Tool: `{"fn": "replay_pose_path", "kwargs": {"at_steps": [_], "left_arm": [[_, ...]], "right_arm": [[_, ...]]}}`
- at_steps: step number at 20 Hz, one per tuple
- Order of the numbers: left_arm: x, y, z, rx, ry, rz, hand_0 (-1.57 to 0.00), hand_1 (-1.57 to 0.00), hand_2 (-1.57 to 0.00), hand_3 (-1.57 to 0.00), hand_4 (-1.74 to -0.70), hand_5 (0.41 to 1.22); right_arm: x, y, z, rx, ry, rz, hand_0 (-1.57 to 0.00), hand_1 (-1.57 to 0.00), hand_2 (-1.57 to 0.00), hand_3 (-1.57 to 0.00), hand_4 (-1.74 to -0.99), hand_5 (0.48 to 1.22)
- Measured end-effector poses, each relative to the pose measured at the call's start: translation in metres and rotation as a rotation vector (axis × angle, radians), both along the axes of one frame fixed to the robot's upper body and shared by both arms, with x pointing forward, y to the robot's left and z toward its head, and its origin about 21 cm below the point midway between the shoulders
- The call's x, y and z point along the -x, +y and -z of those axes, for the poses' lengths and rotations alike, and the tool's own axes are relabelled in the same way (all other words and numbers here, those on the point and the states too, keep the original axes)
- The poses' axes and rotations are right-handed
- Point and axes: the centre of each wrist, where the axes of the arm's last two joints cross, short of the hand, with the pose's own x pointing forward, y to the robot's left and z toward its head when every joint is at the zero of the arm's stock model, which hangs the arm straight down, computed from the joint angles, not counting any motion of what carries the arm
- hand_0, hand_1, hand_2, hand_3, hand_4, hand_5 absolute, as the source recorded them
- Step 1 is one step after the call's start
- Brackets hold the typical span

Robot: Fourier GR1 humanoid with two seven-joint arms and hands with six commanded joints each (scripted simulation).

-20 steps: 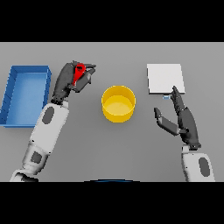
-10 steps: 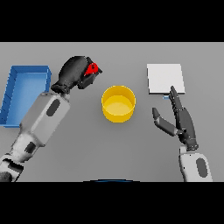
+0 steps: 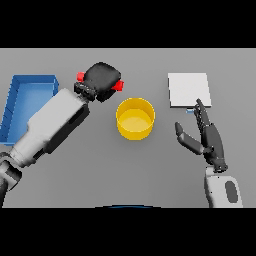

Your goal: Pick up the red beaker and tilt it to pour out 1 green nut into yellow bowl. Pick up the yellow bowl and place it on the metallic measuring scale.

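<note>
Grey worktop [image 3: 150,170]: left hand [image 3: 102,80], fingers clenched round the red beaker [image 3: 119,85], has swung nearer the yellow bowl [image 3: 135,118] to pour; right hand [image 3: 207,137] rests with fingers released.

Grey desk [image 3: 150,175], flat and plain, spanning the whole view from side to side. Blue tray [image 3: 20,92] at the far left of the desk, rectangular, open-topped, with raised walls and a slightly paler blue floor; its long sides running away from the viewer, its left part cut off by the picture's edge. Near corner of the tray partly hidden from view, inside of it showing nothing but bare floor where visible.
</note>
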Motion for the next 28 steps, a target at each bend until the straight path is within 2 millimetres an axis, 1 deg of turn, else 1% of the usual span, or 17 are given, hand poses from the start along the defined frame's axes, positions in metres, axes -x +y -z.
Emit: {"fn": "replay_pose_path", "kwargs": {"at_steps": [1,3,5,6,7,9,10,13,16,17,20,22,23,25,26,27,28], "left_arm": [[-0.001,-0.005,-0.002,-0.06,0.002,-0.001,-1.57,-1.57,-1.57,-1.33,-1.68,1.216],[-0.001,-0.016,-0.004,-0.177,0.0,0.027,-1.57,-1.57,-1.57,-1.3,-1.69,1.218],[-0.002,-0.027,-0.009,-0.261,-0.019,0.055,-1.57,-1.57,-1.57,-1.24,-1.7,1.219],[-0.002,-0.031,-0.01,-0.295,-0.029,0.072,-1.57,-1.57,-1.57,-1.2,-1.71,1.219],[-0.001,-0.033,-0.01,-0.336,-0.027,0.095,-1.57,-1.57,-1.57,-1.28,-1.71,1.22],[-0.002,-0.041,-0.013,-0.401,-0.056,0.142,-1.57,-1.57,-1.57,-1.38,-1.72,1.22],[-0.003,-0.047,-0.017,-0.431,-0.084,0.15,-1.57,-1.57,-1.57,-1.42,-1.73,1.22],[0.0,-0.057,-0.014,-0.535,-0.126,0.198,-1.57,-1.57,-1.57,-1.49,-1.73,1.221],[0.005,-0.066,-0.005,-0.606,-0.169,0.248,-1.57,-1.57,-1.57,-1.53,-1.74,1.221],[0.005,-0.068,-0.004,-0.639,-0.192,0.251,-1.57,-1.57,-1.57,-1.54,-1.74,1.221],[0.005,-0.077,-0.011,-0.761,-0.218,0.302,-1.57,-1.57,-1.57,-1.55,-1.74,1.221],[0.009,-0.084,-0.008,-0.812,-0.226,0.331,-1.57,-1.57,-1.57,-1.56,-1.74,1.221],[0.009,-0.086,-0.009,-0.835,-0.231,0.331,-1.57,-1.57,-1.57,-1.56,-1.74,1.221],[0.011,-0.09,-0.006,-0.871,-0.237,0.338,-1.57,-1.57,-1.57,-1.57,-1.74,1.221],[0.012,-0.09,-0.004,-0.892,-0.24,0.34,-1.57,-1.57,-1.57,-1.57,-1.74,1.221],[0.01,-0.091,-0.008,-0.916,-0.25,0.34,-1.57,-1.57,-1.57,-1.57,-1.74,1.221],[0.009,-0.096,-0.01,-0.931,-0.268,0.342,-1.57,-1.57,-1.57,-1.57,-1.74,1.221]], "right_arm": [[-0.001,0.002,0.0,-0.005,-0.004,0.004,0.0,0.0,0.0,0.0,-1.283,0.644],[0.001,0.0,0.003,-0.016,0.006,0.004,0.0,0.0,0.0,0.0,-1.299,0.627],[0.0,0.0,0.004,-0.032,0.013,0.005,0.0,0.0,0.0,0.0,-1.299,0.612],[0.004,-0.001,0.005,-0.046,0.006,-0.004,0.0,0.0,0.0,0.0,-1.301,0.607],[0.001,-0.005,0.007,-0.037,0.023,0.008,0.0,0.0,0.0,0.0,-1.296,0.606],[0.002,0.001,0.004,-0.038,-0.011,-0.001,0.0,0.0,0.0,0.0,-1.299,0.605],[-0.001,-0.001,0.002,-0.038,-0.015,0.003,0.0,0.0,0.0,0.0,-1.3,0.601],[0.002,-0.005,0.002,-0.023,-0.01,0.01,0.0,0.0,0.0,0.0,-1.299,0.601],[0.0,-0.002,0.005,-0.019,0.0,0.002,0.0,0.0,0.0,0.0,-1.29,0.604],[-0.003,-0.005,0.001,-0.017,-0.001,0.005,0.0,0.0,0.0,0.0,-1.287,0.604],[0.0,-0.004,0.005,-0.013,-0.003,0.009,0.0,0.0,0.0,0.0,-1.29,0.607],[-0.001,-0.005,0.003,-0.001,0.003,0.01,0.0,0.0,0.0,0.0,-1.289,0.604],[-0.001,0.001,0.003,-0.008,-0.003,0.005,0.0,0.0,0.0,0.0,-1.28,0.601],[0.001,-0.003,0.004,0.001,0.002,0.016,0.0,0.0,0.0,0.0,-1.282,0.603],[0.0,0.0,0.003,0.009,-0.004,0.007,0.0,0.0,0.0,0.0,-1.277,0.598],[0.001,-0.002,0.002,0.016,-0.016,0.008,0.0,0.0,0.0,0.0,-1.274,0.592],[-0.001,-0.001,0.001,0.013,-0.012,0.013,0.0,0.0,0.0,0.0,-1.268,0.589]]}}
